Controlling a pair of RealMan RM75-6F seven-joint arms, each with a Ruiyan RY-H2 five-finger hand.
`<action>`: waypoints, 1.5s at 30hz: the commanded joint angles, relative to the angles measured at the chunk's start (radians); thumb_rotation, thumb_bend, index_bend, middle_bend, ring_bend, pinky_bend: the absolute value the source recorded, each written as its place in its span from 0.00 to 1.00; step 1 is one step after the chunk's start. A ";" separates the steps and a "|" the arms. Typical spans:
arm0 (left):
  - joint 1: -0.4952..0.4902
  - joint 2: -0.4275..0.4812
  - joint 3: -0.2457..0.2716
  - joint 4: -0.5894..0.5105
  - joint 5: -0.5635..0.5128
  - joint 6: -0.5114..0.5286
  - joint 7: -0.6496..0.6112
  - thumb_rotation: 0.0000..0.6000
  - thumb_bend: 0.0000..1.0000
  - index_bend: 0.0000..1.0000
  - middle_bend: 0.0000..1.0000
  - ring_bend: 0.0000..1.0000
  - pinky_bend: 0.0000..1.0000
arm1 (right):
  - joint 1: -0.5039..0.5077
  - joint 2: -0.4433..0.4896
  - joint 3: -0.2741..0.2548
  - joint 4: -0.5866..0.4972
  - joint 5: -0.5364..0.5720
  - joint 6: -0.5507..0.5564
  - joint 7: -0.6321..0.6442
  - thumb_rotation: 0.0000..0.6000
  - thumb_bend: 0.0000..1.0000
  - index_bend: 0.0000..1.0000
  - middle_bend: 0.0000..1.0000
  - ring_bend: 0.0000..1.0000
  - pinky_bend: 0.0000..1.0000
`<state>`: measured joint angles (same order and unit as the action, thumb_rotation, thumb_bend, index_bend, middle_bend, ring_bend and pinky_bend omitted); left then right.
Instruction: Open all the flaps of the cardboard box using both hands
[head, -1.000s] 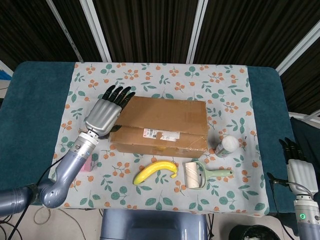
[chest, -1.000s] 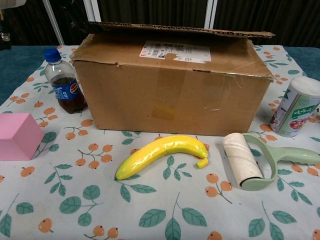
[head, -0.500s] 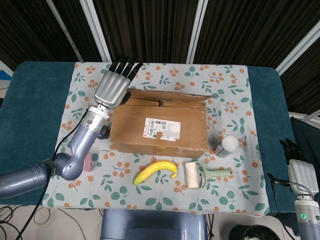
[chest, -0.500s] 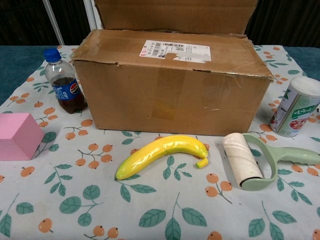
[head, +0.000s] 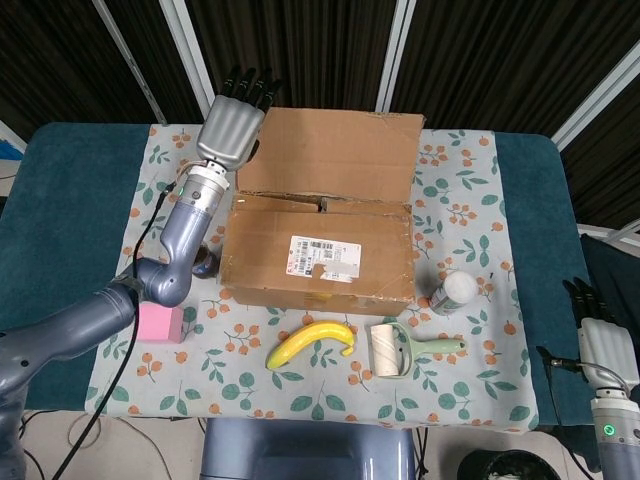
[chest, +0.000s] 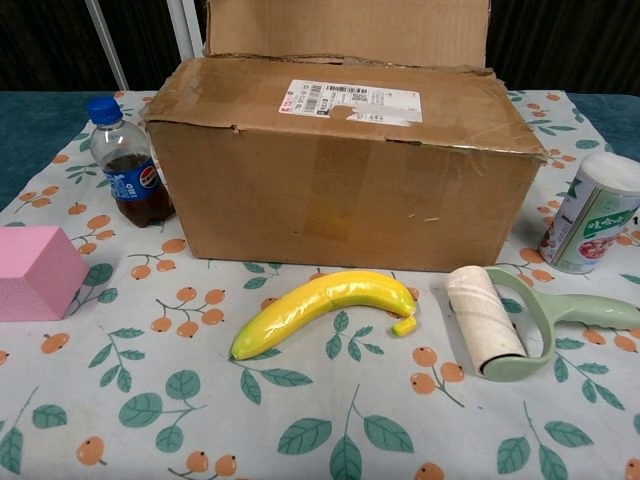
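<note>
The cardboard box (head: 318, 265) stands mid-table on the flowered cloth. Its far flap (head: 330, 150) stands up, tilted back, and also shows in the chest view as the far flap (chest: 350, 30) behind the box (chest: 340, 170). The near flap with the white label (head: 322, 258) lies flat over the top, and inner flaps show in the gap behind it. My left hand (head: 232, 122) is raised at the far flap's left edge, fingers straight and pointing away, holding nothing. My right hand (head: 601, 343) hangs off the table's right side, low, with fingers extended.
A cola bottle (chest: 125, 165) stands by the box's left end, with a pink block (chest: 35, 270) nearer. A banana (chest: 325, 310) and a lint roller (chest: 500, 325) lie in front of the box. A white can (chest: 595, 215) stands at its right.
My left hand has swung up and away along the box's left side, and the far flap has gone from lying flat to standing up. The right hand has sunk slightly.
</note>
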<state>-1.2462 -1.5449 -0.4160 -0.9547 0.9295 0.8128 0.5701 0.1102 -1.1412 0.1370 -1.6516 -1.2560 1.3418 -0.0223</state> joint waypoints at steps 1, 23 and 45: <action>-0.056 -0.068 0.001 0.117 -0.012 -0.064 -0.044 1.00 0.30 0.00 0.00 0.00 0.05 | 0.001 0.001 0.002 -0.002 0.012 -0.006 -0.001 1.00 0.24 0.00 0.00 0.00 0.24; -0.002 0.299 0.061 -0.367 -0.079 -0.411 -0.291 1.00 0.75 0.22 0.19 0.17 0.30 | 0.008 0.017 -0.001 -0.021 0.029 -0.037 0.019 1.00 0.26 0.00 0.00 0.00 0.24; -0.067 0.248 0.196 -0.360 -0.060 -0.379 -0.349 1.00 0.82 0.37 0.37 0.33 0.42 | 0.007 0.027 0.000 -0.032 0.041 -0.044 0.036 1.00 0.31 0.00 0.00 0.00 0.24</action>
<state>-1.3084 -1.2959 -0.2254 -1.3182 0.8760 0.4419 0.2241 0.1174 -1.1139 0.1369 -1.6837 -1.2152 1.2982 0.0132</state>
